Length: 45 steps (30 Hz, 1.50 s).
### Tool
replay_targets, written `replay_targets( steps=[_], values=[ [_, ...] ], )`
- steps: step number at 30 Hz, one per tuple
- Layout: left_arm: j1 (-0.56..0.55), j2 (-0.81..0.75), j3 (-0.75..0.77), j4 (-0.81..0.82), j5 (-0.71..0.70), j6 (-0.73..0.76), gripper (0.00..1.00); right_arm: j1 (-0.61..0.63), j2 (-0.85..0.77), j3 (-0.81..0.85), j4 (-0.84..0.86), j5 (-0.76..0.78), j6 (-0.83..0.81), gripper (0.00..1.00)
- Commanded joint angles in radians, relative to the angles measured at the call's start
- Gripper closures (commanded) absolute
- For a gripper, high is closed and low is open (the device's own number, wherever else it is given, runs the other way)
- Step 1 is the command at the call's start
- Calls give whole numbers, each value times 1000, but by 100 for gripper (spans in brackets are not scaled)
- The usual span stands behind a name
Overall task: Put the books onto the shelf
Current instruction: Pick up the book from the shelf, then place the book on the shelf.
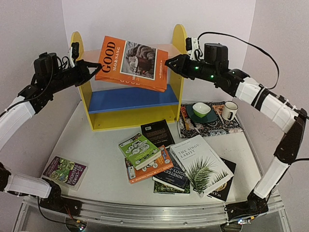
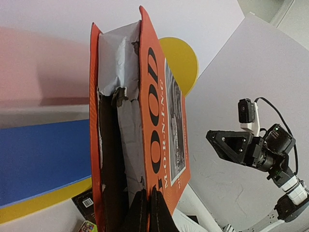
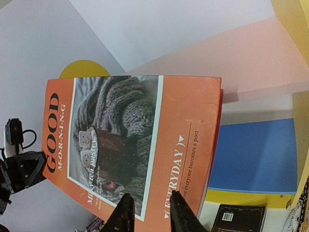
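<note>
Nearest the arm bases, a purple book [image 1: 65,170] lies alone at the left of the table [image 1: 96,140]. To its right, at the middle, is a loose pile: a green book [image 1: 140,150] lies on top of an orange-covered one. A white book [image 1: 195,154] with a palm leaf overlaps dark paperbacks beside and under it. A black book [image 1: 157,131] lies flat just behind the green one.

Further back on the right is a patterned mat [image 1: 217,126]. On it stand a green bowl [image 1: 201,109] on a saucer and a white mug [image 1: 230,110].

Behind the pile stands the shelf [image 1: 179,41], with yellow sides, a pink top and a blue board [image 1: 120,99]. Both its levels look bare.

The orange book [image 1: 135,63], titled Good Morning, hangs in the air in front of the upper level. It is tilted, with its cover towards the camera and its lower right corner low over the blue board. I cannot tell whether it touches the shelf.

The left gripper [image 1: 98,68] holds it by the left edge. In the left wrist view its fingers [image 2: 137,215] are pressed together on the front cover's edge, and the covers splay apart above them over ragged pale pages.

The right gripper [image 1: 169,62] is at the book's right edge. Its fingers [image 3: 124,215] stand parted in front of the cover and grip nothing. The left wrist view shows a gap between this gripper and the book.
</note>
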Motion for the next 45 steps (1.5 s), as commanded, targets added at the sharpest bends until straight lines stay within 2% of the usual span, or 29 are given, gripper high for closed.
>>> replay_targets(
  steps=[1, 5, 10, 16, 23, 30, 39, 45],
  values=[
    [1, -147, -150, 46, -5, -58, 100, 8, -142, -162, 58, 6, 18, 64],
    [1, -223, -310, 46, 1, -130, 100, 8, -226, -331, 48, 10, 32, 54],
    [1, -252, -455, 47, -10, -176, 100, 7, -264, -484, -13, 24, 54, 53],
    [0, -239, -579, 54, -52, -192, 100, 11, -200, -580, -23, -63, 119, 52],
    [3, -141, -654, 139, -36, -282, 100, 47, -52, -576, 23, -73, 134, 44],
    [60, -63, -742, 293, 24, -387, 100, 52, 111, -500, 33, -53, 215, 44],
    [114, 35, -807, 471, 59, -371, 100, 52, 233, -420, 68, -96, 289, 48],
    [127, 91, -789, 486, 89, -347, 100, 52, 281, -360, 62, -118, 320, 53]
  ],
)
